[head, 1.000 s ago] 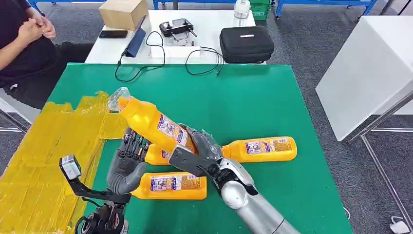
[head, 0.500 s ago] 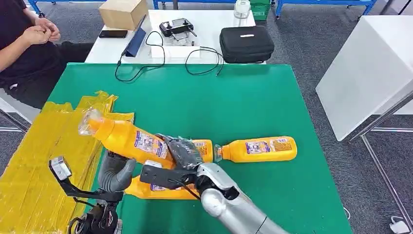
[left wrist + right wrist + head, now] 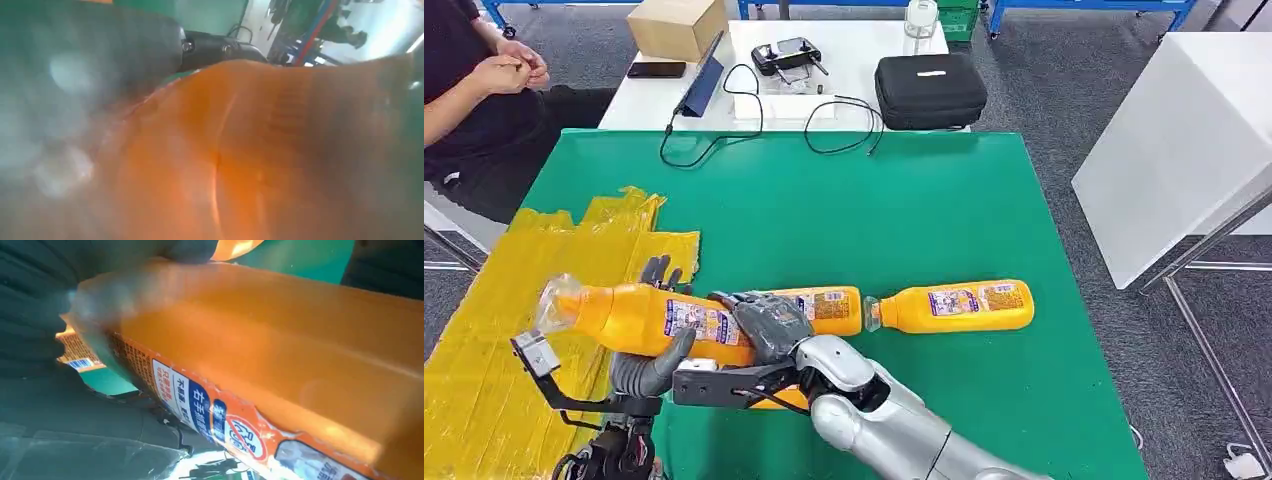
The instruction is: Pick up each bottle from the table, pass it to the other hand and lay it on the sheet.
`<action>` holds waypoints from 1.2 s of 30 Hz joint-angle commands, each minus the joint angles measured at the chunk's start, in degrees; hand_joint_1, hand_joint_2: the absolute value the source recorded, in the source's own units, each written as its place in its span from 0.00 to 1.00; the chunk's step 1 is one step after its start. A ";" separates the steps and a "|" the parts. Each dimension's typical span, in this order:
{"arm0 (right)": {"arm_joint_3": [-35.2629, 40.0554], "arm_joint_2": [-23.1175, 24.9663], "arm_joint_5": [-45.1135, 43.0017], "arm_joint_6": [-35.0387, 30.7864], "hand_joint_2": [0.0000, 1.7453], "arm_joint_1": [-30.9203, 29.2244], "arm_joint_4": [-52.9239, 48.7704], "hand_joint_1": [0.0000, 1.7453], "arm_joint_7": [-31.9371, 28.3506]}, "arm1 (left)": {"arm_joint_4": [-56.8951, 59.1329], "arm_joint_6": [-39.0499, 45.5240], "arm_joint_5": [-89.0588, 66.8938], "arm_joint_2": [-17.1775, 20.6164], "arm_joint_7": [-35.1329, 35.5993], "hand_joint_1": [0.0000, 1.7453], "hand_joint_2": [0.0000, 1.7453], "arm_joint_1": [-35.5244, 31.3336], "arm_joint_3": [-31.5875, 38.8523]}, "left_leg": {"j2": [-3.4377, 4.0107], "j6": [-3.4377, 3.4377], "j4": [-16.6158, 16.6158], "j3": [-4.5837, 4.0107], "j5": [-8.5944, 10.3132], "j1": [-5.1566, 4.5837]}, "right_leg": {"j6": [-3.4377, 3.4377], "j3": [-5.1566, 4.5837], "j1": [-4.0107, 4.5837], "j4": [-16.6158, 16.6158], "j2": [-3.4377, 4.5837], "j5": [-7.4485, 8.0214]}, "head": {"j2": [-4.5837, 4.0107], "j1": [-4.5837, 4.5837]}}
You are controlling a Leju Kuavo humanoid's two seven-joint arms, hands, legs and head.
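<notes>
Held bottle point(image 3: 649, 318) lying near-horizontal above the surface's point(image 3: 904, 210) near-left part, clear cap end over the yellow sheet point(image 3: 484, 330), base end toward the middle. Right hand point(image 3: 769, 322) wrapped round the base end, fingers clamped on it. Left hand point(image 3: 652, 350) cupped under the middle of the same bottle, thumb up against its near side, dark fingers point(image 3: 657, 270) poking up behind it; touching for sure, firm grip on it: cannot tell. Left wrist view: blurred orange body point(image 3: 260, 150) right against the lens. Right wrist view: orange body and label point(image 3: 260, 385) close up, grey thumb point(image 3: 35, 305) across one end. Second bottle point(image 3: 829, 308) flat on the surface just behind the right hand, label up. Third bottle point(image 3: 954, 306) flat, right of the second, cap end nearly touching its base, well inside the right edge. Fourth bottle point(image 3: 774, 398) mostly hidden under the right arm, near the front edge. Sheet crumpled, covering the surface's left edge and front-left corner. Beyond the far edge, white table point(image 3: 844, 100) with a black case point(image 3: 930, 90), cardboard box point(image 3: 678, 27), controller point(image 3: 786, 55) and cables point(image 3: 724, 120). Person point(image 3: 474, 90) seated off the far-left corner, hands together.
</notes>
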 commanded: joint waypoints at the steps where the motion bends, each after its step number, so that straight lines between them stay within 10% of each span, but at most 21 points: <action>1: 7.92 -1.95 -1.36 2.27 1.00 -1.63 3.02 1.00 -1.15 | 0.66 -0.99 0.90 -0.80 -0.89 1.00 1.00 -2.83 1.19 | -0.13 -0.07 -0.02 0.14 -0.03 0.10 | -0.08 0.23 0.11 -0.10 -0.18 -0.04 | 0.00 0.00; 17: 4.84 -2.34 -0.91 1.48 1.00 1.80 0.68 0.93 -0.08 | 0.19 -2.70 2.30 -2.06 -2.45 1.00 1.00 -1.20 3.52 | -0.17 -0.05 -0.04 0.12 -0.02 0.09 | -0.06 0.19 0.10 -0.11 -0.22 -0.04 | 0.00 0.00; 18: 5.42 -2.96 -0.59 1.57 1.00 1.04 0.21 0.22 -0.43 | -0.20 -2.83 2.37 -2.08 -2.47 1.00 1.00 -1.26 3.63 | -0.14 -0.04 -0.03 0.08 -0.01 0.07 | -0.04 0.12 0.08 -0.09 -0.18 -0.03 | 0.00 -0.02; 19: 4.56 -3.41 -1.69 0.77 1.00 0.81 -0.17 0.00 -1.01 | -0.47 -1.34 0.92 -2.16 -2.98 1.00 1.00 -1.44 3.86 | -0.17 -0.05 -0.02 0.10 -0.02 0.10 | -0.06 0.18 0.11 -0.10 -0.22 -0.04 | 0.00 0.00; 20: 2.49 -4.01 -3.65 -0.92 1.00 1.44 -1.17 0.00 -1.93 | -1.14 3.09 -4.18 -2.05 -4.32 1.00 1.00 -1.55 3.74 | -0.17 -0.03 -0.01 0.02 0.01 0.06 | -0.03 0.07 0.06 -0.06 -0.20 -0.02 | 0.00 -0.02; 21: 0.54 -5.66 -3.95 -3.08 0.00 2.83 -3.48 0.00 -2.57 | -1.72 6.73 -8.96 -1.64 -4.61 1.00 1.00 -1.75 3.39 | -0.20 -0.04 0.02 0.03 -0.01 0.09 | -0.05 0.11 0.10 -0.06 -0.24 -0.03 | 0.00 0.00; 30: 0.11 -6.57 -3.56 -2.96 0.00 3.85 -5.18 0.00 -2.74 | -1.87 6.77 -9.01 -1.53 -4.52 1.00 1.00 -1.71 3.39 | -0.11 -0.03 0.01 0.02 -0.01 0.06 | -0.04 0.07 0.06 -0.04 -0.14 -0.01 | 0.00 0.00; 36: -9.20 -11.07 -2.53 -13.53 0.00 14.05 -15.97 0.00 -6.79 | -3.60 28.36 -40.24 0.54 -9.38 1.00 1.00 -2.71 6.01 | -0.30 -0.04 -0.01 0.04 0.00 0.10 | -0.05 0.16 0.11 -0.09 -0.34 -0.05 | 0.00 0.02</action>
